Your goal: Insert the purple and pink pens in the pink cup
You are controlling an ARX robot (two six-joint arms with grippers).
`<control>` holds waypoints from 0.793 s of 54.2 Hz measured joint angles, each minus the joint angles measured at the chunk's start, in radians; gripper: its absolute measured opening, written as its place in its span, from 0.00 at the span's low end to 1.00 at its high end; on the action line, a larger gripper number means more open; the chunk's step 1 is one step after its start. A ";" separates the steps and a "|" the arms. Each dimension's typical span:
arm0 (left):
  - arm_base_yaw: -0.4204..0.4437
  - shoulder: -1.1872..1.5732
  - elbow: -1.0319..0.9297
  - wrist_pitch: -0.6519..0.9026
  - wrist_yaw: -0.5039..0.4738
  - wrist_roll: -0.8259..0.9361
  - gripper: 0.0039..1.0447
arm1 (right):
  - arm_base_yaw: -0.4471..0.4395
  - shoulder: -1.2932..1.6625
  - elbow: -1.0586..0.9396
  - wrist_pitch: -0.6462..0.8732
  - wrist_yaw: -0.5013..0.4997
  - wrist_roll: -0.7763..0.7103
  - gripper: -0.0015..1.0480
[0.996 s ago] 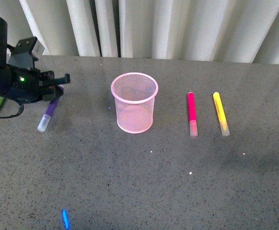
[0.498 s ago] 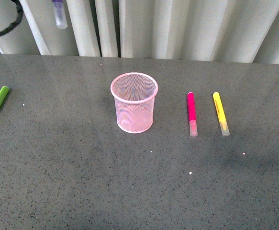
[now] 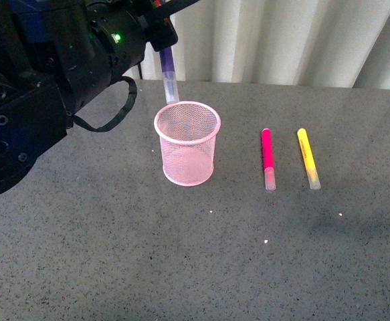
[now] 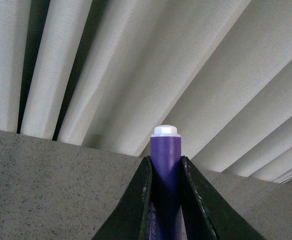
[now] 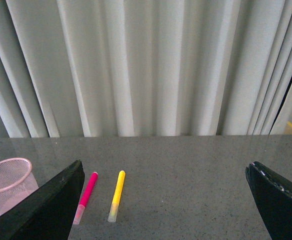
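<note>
My left gripper (image 3: 160, 30) is shut on the purple pen (image 3: 169, 75), which hangs upright, clear cap down, just above the back left rim of the pink cup (image 3: 187, 143). In the left wrist view the purple pen (image 4: 166, 170) stands clamped between the black fingers (image 4: 138, 200), white end plug showing. The pink pen (image 3: 268, 158) lies flat on the table to the right of the cup; the right wrist view shows this pink pen (image 5: 86, 196) beside the cup (image 5: 8, 182). My right gripper (image 5: 166, 200) is open, its fingers wide apart, nothing between them.
A yellow marker (image 3: 308, 157) lies on the grey table just right of the pink pen, and the right wrist view shows the same yellow marker (image 5: 116, 194). White pleated curtains (image 3: 281, 37) hang behind the table's far edge. My bulky left arm (image 3: 41, 80) fills the upper left.
The purple pen was lifted off the table at the left and carried right, over the cup's back rim. The left arm now fills the upper left and hides the green marker.
</note>
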 joint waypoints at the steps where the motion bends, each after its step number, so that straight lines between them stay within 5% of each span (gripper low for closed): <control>1: -0.001 0.006 0.006 0.000 -0.002 0.000 0.12 | 0.000 0.000 0.000 0.000 0.000 0.000 0.93; 43: 0.000 0.136 0.077 -0.024 -0.024 -0.051 0.12 | 0.000 0.000 0.000 0.000 0.000 0.000 0.93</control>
